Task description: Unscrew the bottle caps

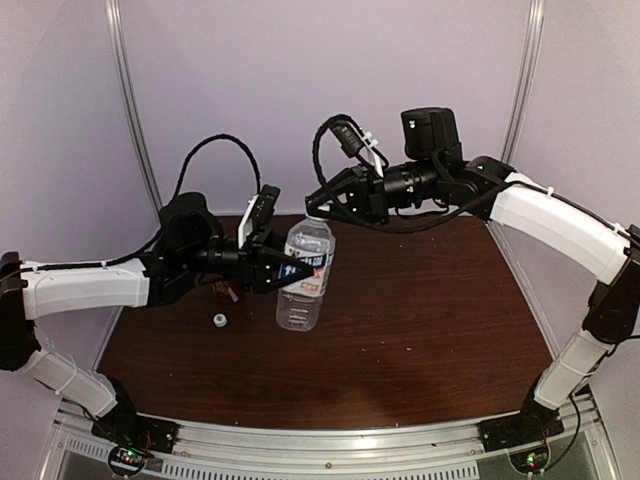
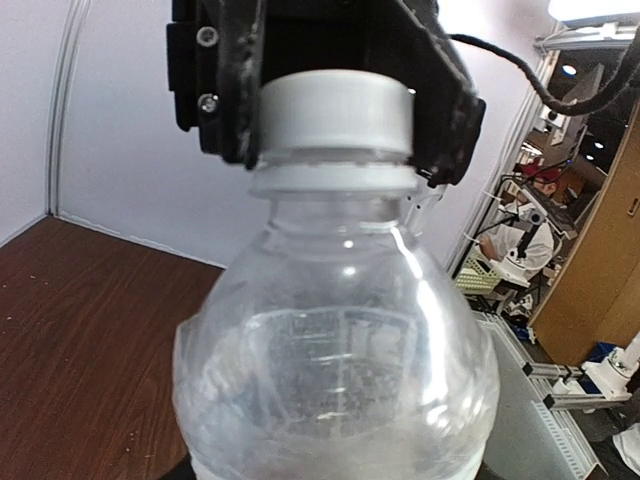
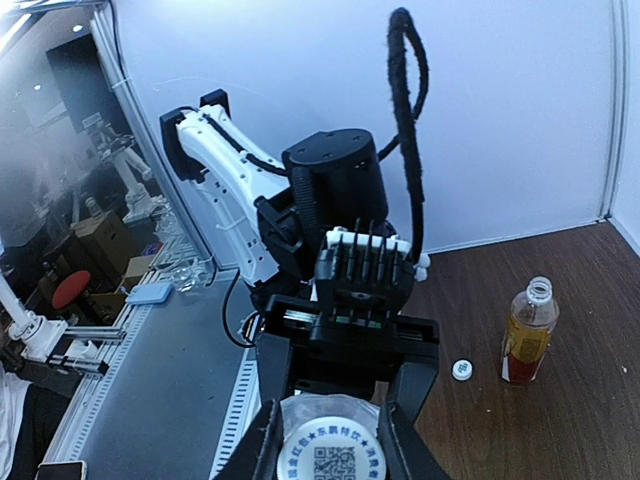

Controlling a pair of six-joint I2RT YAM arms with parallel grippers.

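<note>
The dark brown wooden table (image 1: 430,330) is carrying the amber-brown bottle and a loose cap. A little left of its middle, the clear plastic bottle with the white-and-blue label (image 1: 303,290) is being held almost upright above the table. The left gripper (image 1: 298,270) is coming in from the left edge side and is clamping the body of this bottle at label height, with its jaws partly closed around it.

Nearer to the left edge, the amber-brown plastic bottle with the red label (image 3: 527,335) is standing with its neck open. It is well apart from the clear bottle.

The round white plastic screw cap (image 2: 335,110) is sitting on the neck of the clear bottle. The right gripper (image 3: 333,440) is reaching in nearly level from the right and is pinching this cap tightly, one black finger on each side. A second small white cap (image 3: 461,369) is lying on the table just beside the amber-brown bottle.

I am judging that the clear bottle is light and thin-walled, so it is likely to dent and slip under a strong squeeze. The cap is stiff and ribbed, so its sides are the right place to hold while turning.
</note>
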